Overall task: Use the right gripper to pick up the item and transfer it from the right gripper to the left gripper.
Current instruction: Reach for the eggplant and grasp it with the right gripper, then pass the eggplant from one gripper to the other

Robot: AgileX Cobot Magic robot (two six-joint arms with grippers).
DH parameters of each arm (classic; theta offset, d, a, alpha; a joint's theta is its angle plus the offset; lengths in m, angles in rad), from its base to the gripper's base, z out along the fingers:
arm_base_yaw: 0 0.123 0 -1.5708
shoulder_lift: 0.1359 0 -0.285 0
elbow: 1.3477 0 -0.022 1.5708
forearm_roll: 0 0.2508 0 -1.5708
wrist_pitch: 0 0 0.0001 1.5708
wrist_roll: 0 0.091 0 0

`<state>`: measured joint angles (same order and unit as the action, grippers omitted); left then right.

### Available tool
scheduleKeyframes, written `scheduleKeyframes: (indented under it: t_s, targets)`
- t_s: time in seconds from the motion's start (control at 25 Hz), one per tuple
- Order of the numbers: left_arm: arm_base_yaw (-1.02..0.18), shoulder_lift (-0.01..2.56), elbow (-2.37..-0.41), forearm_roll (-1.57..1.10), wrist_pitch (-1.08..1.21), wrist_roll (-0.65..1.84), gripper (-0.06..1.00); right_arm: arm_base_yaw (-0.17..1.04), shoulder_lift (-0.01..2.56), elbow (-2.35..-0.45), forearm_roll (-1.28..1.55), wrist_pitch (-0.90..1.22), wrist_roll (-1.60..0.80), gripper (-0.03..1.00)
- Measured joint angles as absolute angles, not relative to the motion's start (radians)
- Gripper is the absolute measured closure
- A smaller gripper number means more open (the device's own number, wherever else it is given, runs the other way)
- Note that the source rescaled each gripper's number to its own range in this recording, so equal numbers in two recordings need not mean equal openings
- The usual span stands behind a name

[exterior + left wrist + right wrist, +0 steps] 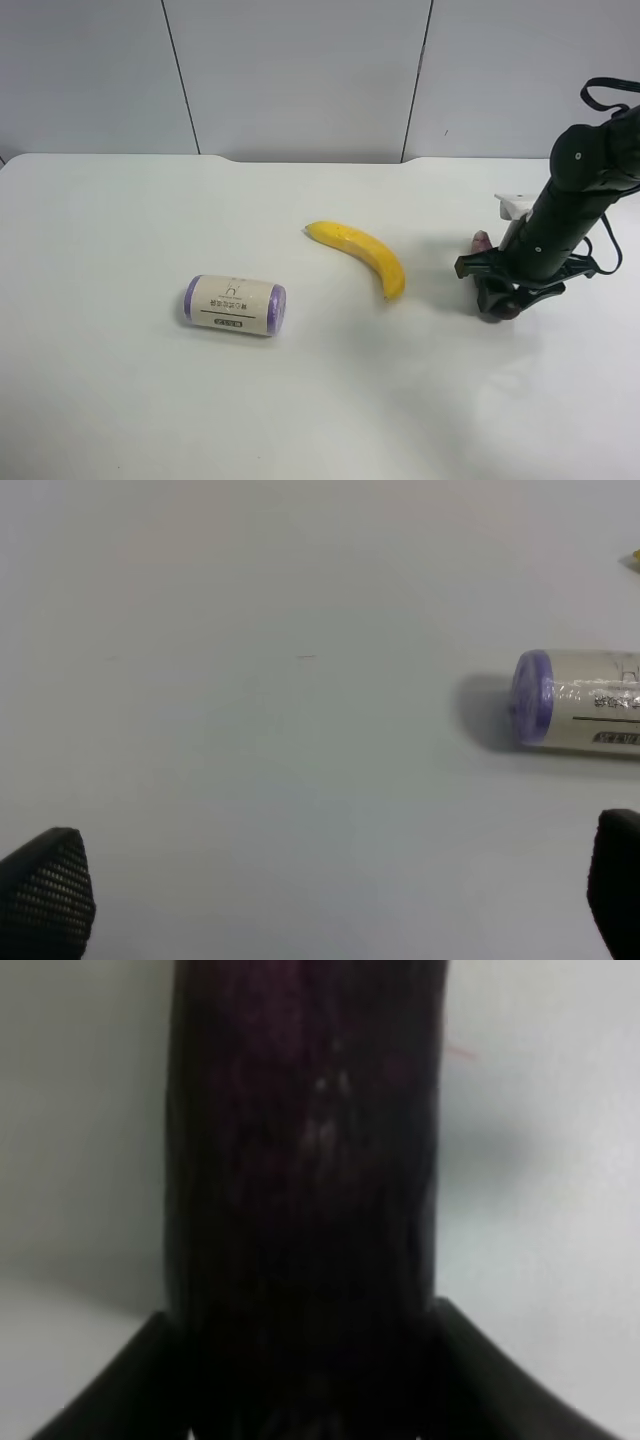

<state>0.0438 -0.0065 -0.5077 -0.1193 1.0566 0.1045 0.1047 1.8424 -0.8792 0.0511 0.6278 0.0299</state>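
the right gripper (500, 300) is reaching down to the white table (120, 400) and is squeezing the dark purple eggplant (300, 1160) between its two fingers. the eggplant is sitting low by the table, near the yellow banana (360, 252). the left gripper (330, 900) is hanging over the table with its fingers wide apart, holding nothing, beside the roll with purple ends (575, 702).

Count, exterior high view, clock positions taken from table centre.
Table (140, 420): 1.
Banana (362, 253): 1, just off centre toward 3 o'clock.
Purple-capped roll (235, 305): 1, at 8 o'clock.
Dark purple item (305, 1180): 1, at 3 o'clock.
Robot arm (572, 195): 1 in view, at 3 o'clock.
Loose objects total 3, one of each kind.
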Motion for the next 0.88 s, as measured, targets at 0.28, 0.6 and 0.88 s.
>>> scheduleKeyframes:
  t_s: [0.28, 0.6, 0.88]
  targets:
    - [0.044, -0.007, -0.508, -0.119, 1.057, 0.104, -0.06, 0.105, 1.842, -0.879, 0.051, 0.621, 0.03, 0.97]
    - [0.044, -0.007, -0.508, -0.119, 1.057, 0.104, -0.06, 0.105, 1.763, -0.879, 0.051, 0.677, 0.03, 0.97]
    - [0.044, -0.007, -0.508, -0.119, 1.057, 0.104, -0.06, 0.105, 1.623, -0.879, 0.051, 0.758, 0.028, 0.97]
